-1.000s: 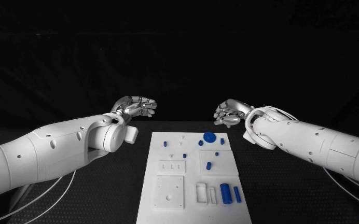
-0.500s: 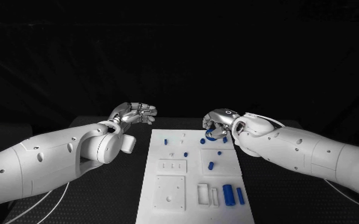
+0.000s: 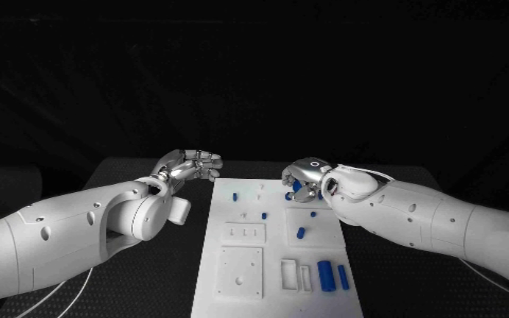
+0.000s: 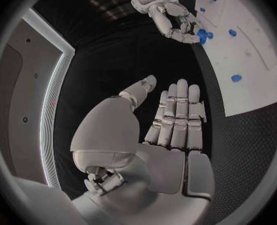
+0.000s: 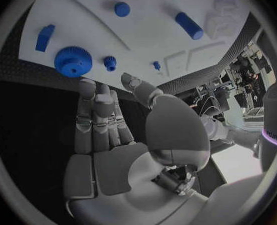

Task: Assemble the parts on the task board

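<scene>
The white task board lies lengthwise in the middle of the table. A blue gear sits at its far right corner. My right hand is down there with fingers part closed, fingertips at the gear, holding nothing. A small blue peg stands beside the gear. More blue parts lie on the board: a short pin and two cylinders near the front. My left hand floats off the board's far left corner, fingers straight, empty.
White raised blocks and a square plate sit on the board's left half, and a slotted holder beside the cylinders. Black table surrounds the board on both sides.
My right hand has moved left and down to the far right corner of the board, at the gear. The camera has tilted; the left hand has barely moved.
</scene>
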